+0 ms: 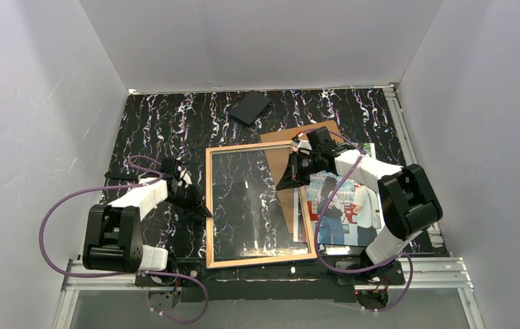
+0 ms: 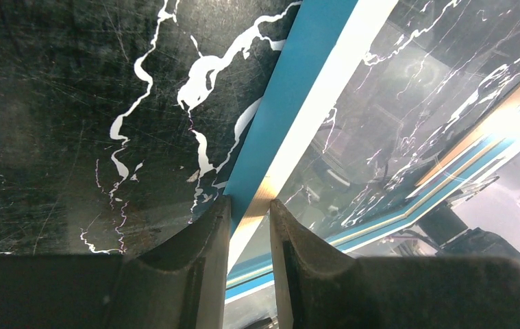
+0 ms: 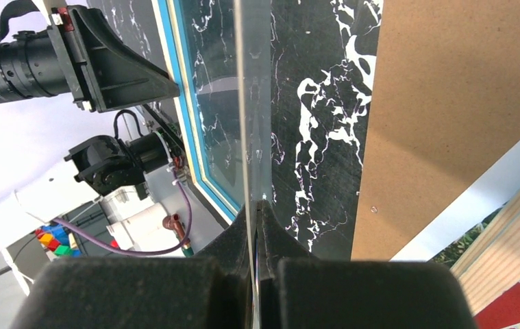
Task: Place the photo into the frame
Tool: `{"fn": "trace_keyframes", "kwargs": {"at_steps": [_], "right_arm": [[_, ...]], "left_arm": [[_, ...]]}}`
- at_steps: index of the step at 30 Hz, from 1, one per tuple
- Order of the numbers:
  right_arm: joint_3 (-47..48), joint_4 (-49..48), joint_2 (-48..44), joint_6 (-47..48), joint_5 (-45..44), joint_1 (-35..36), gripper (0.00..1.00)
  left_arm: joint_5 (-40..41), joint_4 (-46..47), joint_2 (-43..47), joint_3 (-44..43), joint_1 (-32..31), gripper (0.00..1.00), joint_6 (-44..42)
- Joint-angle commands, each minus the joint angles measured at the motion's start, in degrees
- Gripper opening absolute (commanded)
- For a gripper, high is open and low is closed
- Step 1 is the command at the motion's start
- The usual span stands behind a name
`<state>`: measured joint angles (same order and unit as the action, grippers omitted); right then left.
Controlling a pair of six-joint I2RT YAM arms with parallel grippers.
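Left claw: the left gripper, at 9 o'clock of the frame, is clamped on the frame's left rail, with a dark finger on either side of it
Frame: lies mid-table with its tan wood face up; the rail's outer side is bright blue, and the near rail sits close to the table's near edge
Photo: the photo lies print-up at 3 o'clock of the frame, just beside the right rail; whether it slips under that rail cannot be told
In the way: the right arm and a purple cable cross above the photo
Right claw: the right gripper is pinched tight on the edge of the clear pane, a thin glassy sheet running straight away from the fingertips
Board: a plain brown backing board lies flat at 1 o'clock, partly under the frame's far corner
Slab: a small black slab lies at 12 o'clock, well apart from the frame
Open room: black white-veined marble table lies bare from 9 to 11 o'clock; white walls close three sides
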<state>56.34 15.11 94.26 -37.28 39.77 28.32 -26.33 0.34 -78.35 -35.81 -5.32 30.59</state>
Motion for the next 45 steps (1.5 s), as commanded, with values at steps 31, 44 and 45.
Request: {"fn": "trace_keyframes", "kwargs": {"at_steps": [31,44,45], "right_arm": [[9.9,21.8,1.8,6.0,-25.0,9.6,0.68],[13.6,28.3,3.2,6.3,-35.1,12.3,0.81],[13.9,28.9,3.4,6.3,-35.8,12.5,0.81]], "left_arm": [[-5.4,-4.0,-2.0,-0.1,-0.4,0.17,-0.5],[-4.9,-4.6,-1.6,-0.2,-0.4,0.17,-0.7],[-4.7,-4.5,-1.6,-0.2,-0.4,0.16,-0.7]]}}
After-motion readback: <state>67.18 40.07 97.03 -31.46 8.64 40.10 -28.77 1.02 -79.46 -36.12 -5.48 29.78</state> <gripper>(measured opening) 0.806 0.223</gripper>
